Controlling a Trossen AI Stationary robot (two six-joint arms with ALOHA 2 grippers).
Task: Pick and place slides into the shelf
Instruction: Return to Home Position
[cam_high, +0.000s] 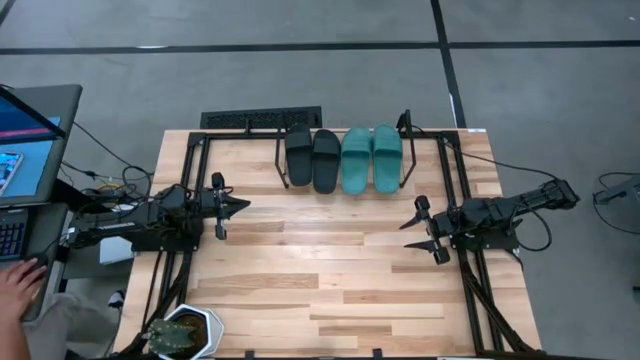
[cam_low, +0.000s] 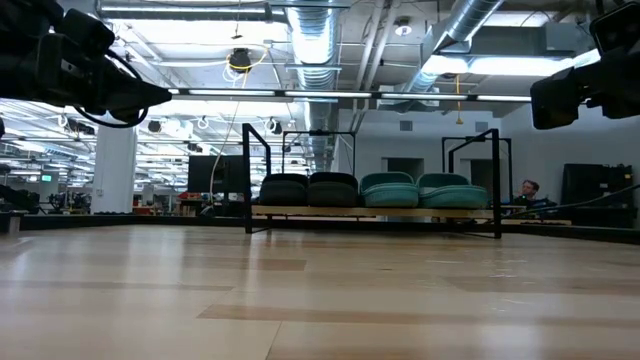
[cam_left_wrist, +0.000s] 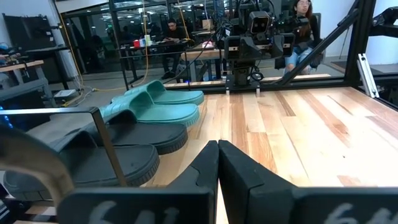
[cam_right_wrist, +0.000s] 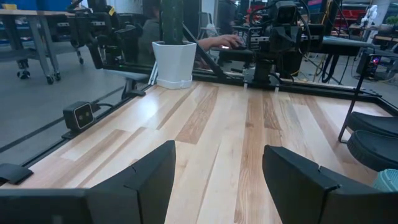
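Slides (cam_high: 342, 158): all four sit in the shelf (cam_high: 281, 165) at the far edge of the counter (cam_high: 330, 290), around mid-width. They lie side by side and touching. From the left arm's side the order is black, black, teal, teal. Each long axis runs far edge to near edge, across the shelf's rods. The low view confirms the row sits level between the two upright posts.

Left pincer (cam_high: 240, 205): fingers closed against each other, nothing held; its wrist view shows the pads (cam_left_wrist: 205, 163) meeting with no gap. It hangs over the left side of the counter and points across toward the other arm.

Right pincer (cam_high: 412, 232): fingers part open, nothing between them; in its wrist view only bare wood shows in the gap. It hangs over the right side of the counter, facing back at the left arm.

Key relation: the shelf lies to one side of each pincer's pointing line, toward the far edge, not ahead of either. The left pincer is nearer the black pair, the right nearer the teal pair, and both are well apart from the rack.

Judgement: placing looks complete, with no slide loose on the counter. Any pull-back toward the arm bases should run away from the shelf, so the risk of knocking the row appears low.
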